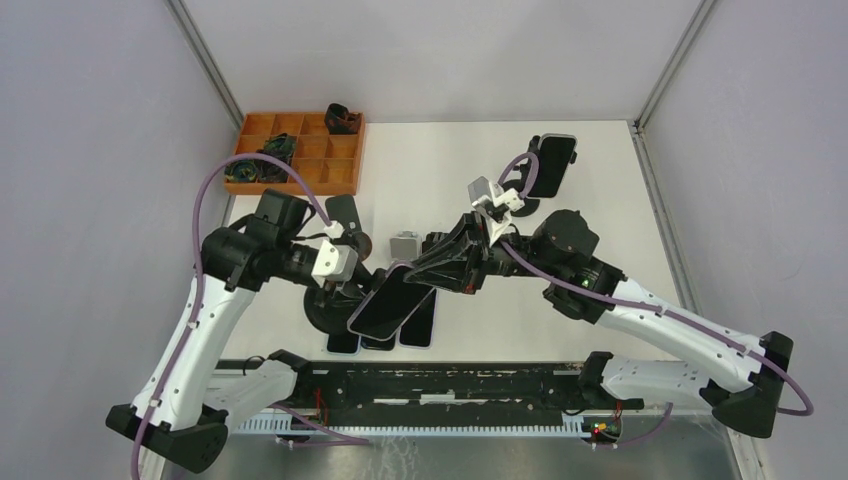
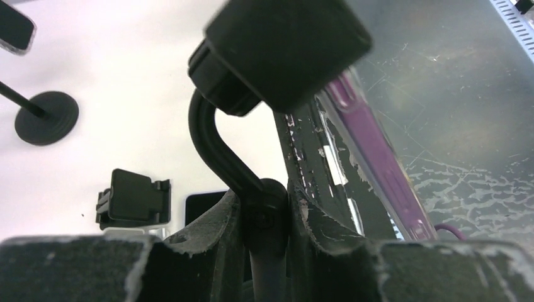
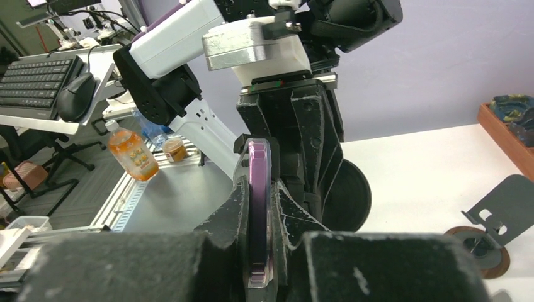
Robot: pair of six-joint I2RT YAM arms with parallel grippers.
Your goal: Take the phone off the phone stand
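Landmark: orange wooden compartment tray, count 1.

Phones, count 5:
- one black-screened phone with a purple edge, nearer than the tray
- three dark phones lying flat, nearer still and partly covered
- one dark phone in a clear case, right of the tray

Phone stands, count 3:
- one black gooseneck stand with a round base, nearer than the tray
- one grey plate stand, just beside the tray's near edge
- one black rod stand, right of the tray

Small grey clip, count 1.

Bundles inside the tray, count 3:
- one black bundle
- two dark green bundles
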